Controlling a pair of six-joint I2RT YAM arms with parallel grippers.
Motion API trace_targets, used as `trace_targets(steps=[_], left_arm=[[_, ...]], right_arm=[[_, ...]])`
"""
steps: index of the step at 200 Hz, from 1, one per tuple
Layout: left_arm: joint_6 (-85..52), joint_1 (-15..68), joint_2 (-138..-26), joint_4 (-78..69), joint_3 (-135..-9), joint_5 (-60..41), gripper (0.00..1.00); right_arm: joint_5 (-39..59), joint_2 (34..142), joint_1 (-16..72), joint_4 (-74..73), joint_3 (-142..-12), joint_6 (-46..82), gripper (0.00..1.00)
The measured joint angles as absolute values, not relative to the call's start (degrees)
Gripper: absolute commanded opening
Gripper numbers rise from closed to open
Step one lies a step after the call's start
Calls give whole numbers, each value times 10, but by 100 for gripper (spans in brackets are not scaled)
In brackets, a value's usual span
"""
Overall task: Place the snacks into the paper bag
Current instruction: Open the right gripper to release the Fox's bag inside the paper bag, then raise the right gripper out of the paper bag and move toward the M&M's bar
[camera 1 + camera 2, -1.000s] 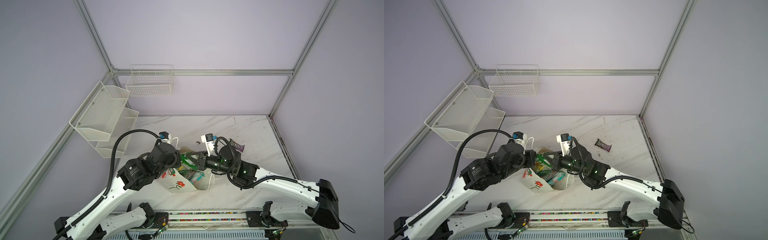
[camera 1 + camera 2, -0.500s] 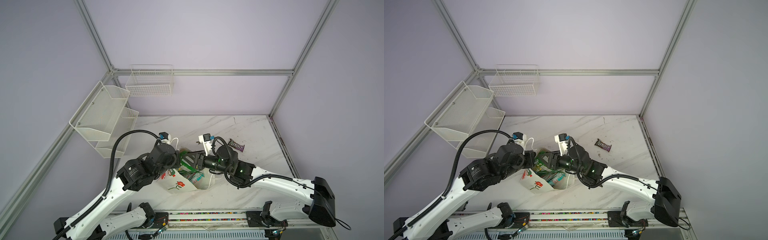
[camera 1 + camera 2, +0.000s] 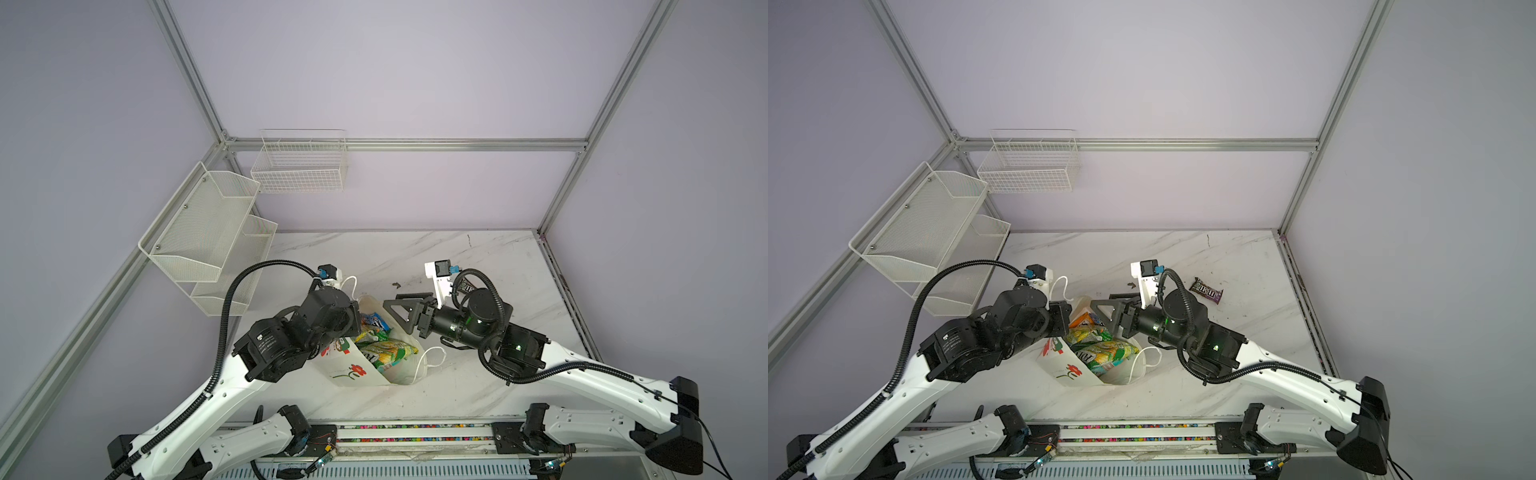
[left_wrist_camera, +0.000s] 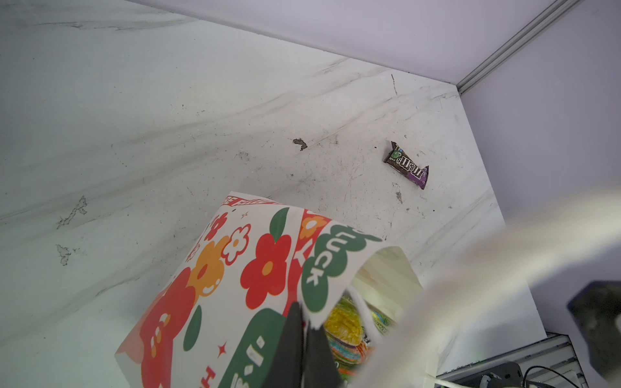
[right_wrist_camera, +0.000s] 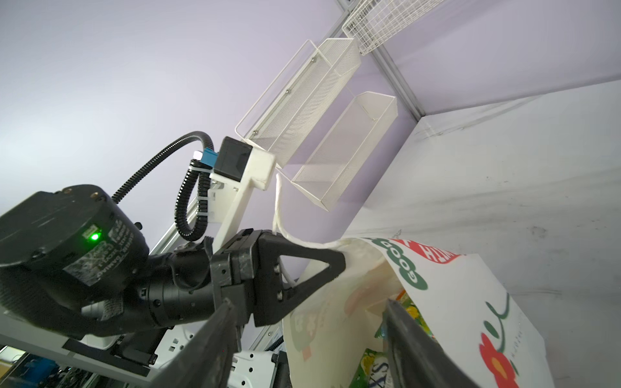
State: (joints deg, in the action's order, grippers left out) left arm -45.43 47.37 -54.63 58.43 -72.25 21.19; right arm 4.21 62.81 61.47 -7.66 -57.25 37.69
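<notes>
Overall, scuffed marbled tabletop (image 3: 1183, 257), lilac walls (image 3: 1142, 83); left end effector (image 4: 304, 317) clamped on paper bag (image 4: 235, 268) rim; right end effector (image 5: 308, 300) spread, empty; M&M's packet (image 3: 1206, 290) lies well apart.

The right tool (image 3: 390, 300) hangs, jaws apart, by the paper bag (image 3: 353, 374) (snacks (image 3: 384, 351) inside).

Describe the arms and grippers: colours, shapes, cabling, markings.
Both arms, left arm and right arm, have white lower links and black joint housings. A black corrugated cable loops along each. The left gripper and right gripper have black triangular open-frame fingers. White wrist camera mounts carry blue connectors. Green status lights glow on joints.
</notes>
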Motion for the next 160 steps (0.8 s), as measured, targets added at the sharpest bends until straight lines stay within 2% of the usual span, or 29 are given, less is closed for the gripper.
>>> trace_targets(steps=[48,97,160], left_arm=[[-454,474,-548,584,-722,212,0],[-454,474,-554,579,-722,214,0],[-453,474,-566,568,-723,214,0]], right_arm=[[-13,563,615,50,-562,348,75],[-10,550,615,138,-529,328,77],[30,576,619,166,-474,328,70]])
